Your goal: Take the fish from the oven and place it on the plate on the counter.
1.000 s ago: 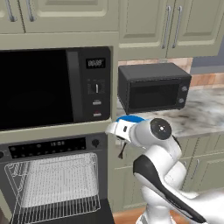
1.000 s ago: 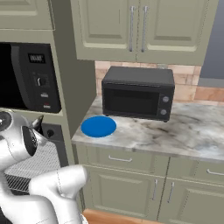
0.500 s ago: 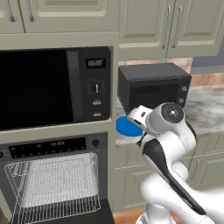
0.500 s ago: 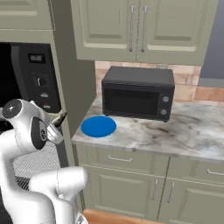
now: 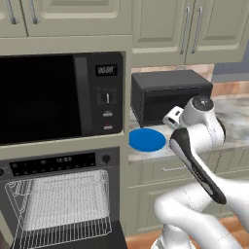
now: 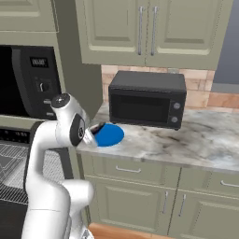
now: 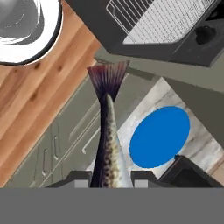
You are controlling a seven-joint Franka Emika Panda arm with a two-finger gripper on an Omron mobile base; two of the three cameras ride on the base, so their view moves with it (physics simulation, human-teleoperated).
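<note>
My gripper [image 7: 111,179] is shut on the fish [image 7: 108,140], a slim dark-grey speckled body whose tail fans out away from the hand. The hand [image 5: 171,118] hangs at the counter's [image 5: 236,114] front edge, just right of the blue plate [image 5: 147,140]. From the other side the gripper [image 6: 95,131] sits at the plate's [image 6: 111,135] left rim. In the hand view the plate [image 7: 160,136] lies right of the fish on the marbled counter [image 7: 199,148]. The oven [image 5: 58,206] stands with its door down and its wire rack [image 7: 162,17] bare.
A small black microwave [image 5: 170,95] stands on the counter right behind the plate. A large black microwave [image 5: 53,97] is built in above the oven. Sage-green drawers [image 6: 128,170] run under the counter, and wooden floor [image 7: 39,100] lies below.
The arm has swung right from the oven front to the counter's edge with the fish still in its grip. The plate, earlier partly hidden behind the hand, now shows whole.
</note>
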